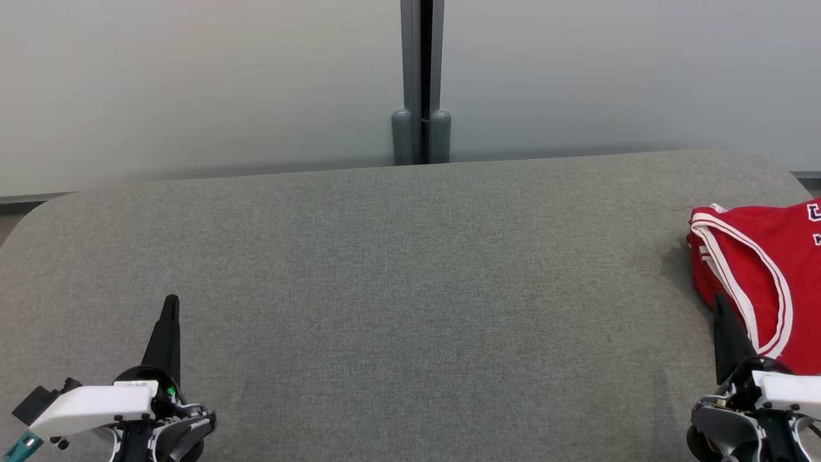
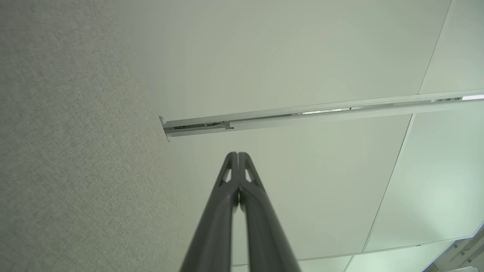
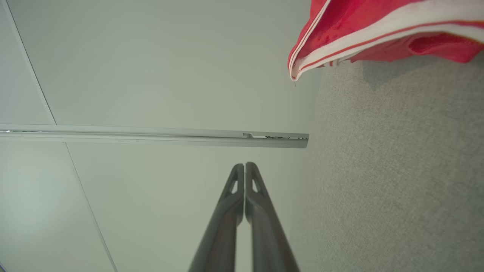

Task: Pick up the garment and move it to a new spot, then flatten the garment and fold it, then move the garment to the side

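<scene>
A red garment (image 1: 763, 269) with white striped trim lies bunched at the far right of the grey padded table (image 1: 397, 269), cut off by the head view's right edge. Its trimmed edge (image 3: 378, 30) also fills the top right of the right wrist view. My right gripper (image 1: 719, 303) is shut and empty at the lower right, its tip just in front of the garment's near edge; whether it touches the cloth is unclear. My left gripper (image 1: 171, 301) is shut and empty at the lower left, far from the garment. Both wrist views show the fingertips pressed together (image 2: 238, 155) (image 3: 244, 165).
A pale wall stands behind the table, with a dark vertical post (image 1: 421, 83) at its middle. The table's corners are rounded and its far edge (image 1: 410, 168) runs along the wall.
</scene>
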`<state>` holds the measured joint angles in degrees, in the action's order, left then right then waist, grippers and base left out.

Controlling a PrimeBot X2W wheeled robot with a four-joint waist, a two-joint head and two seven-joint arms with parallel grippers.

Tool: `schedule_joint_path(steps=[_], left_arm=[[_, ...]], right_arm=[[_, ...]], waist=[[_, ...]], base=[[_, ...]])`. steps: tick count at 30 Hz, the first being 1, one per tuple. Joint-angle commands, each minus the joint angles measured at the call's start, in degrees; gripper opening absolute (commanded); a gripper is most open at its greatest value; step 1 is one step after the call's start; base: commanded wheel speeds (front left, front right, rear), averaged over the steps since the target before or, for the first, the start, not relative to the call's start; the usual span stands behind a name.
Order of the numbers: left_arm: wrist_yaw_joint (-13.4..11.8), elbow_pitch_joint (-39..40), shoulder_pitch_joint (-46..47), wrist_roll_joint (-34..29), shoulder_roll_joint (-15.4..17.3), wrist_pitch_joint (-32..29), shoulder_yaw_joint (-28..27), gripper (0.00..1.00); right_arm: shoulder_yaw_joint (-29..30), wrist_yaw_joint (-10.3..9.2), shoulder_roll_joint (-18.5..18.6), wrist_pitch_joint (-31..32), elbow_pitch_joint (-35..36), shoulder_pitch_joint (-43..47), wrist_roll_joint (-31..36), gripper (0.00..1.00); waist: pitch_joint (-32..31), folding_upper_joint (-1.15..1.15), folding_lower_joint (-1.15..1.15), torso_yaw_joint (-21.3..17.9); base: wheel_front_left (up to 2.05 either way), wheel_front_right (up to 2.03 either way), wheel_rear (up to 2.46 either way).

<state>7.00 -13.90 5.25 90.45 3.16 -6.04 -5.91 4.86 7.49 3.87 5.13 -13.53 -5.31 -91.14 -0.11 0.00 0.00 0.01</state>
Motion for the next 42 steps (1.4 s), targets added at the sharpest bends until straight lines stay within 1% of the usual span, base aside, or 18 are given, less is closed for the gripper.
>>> schedule_joint_path(steps=[1,5,42], left_arm=[[0.6,-0.1,1.3,1.2,0.0,-0.3,-0.5,0.0],[0.7,-0.3,1.5,2.3,-0.3,-0.6,-0.8,0.0],[0.7,-0.2,1.3,2.0,-0.3,-0.6,-0.9,0.0]], right_arm=[[0.2,0.0,0.2,0.2,-0.3,-0.9,-1.4,0.0],[0.3,0.0,0.1,0.3,-0.6,-1.2,-2.7,0.0],[0.9,0.0,-0.3,0.8,-0.6,-1.2,-1.9,0.0]], waist=[[0.1,0.0,0.0,0.0],[0.3,0.0,0.0,0.0],[0.3,0.0,0.0,0.0]], base=[[0.0,0.0,0.0],[0.0,0.0,0.0],[0.0,0.0,0.0]])
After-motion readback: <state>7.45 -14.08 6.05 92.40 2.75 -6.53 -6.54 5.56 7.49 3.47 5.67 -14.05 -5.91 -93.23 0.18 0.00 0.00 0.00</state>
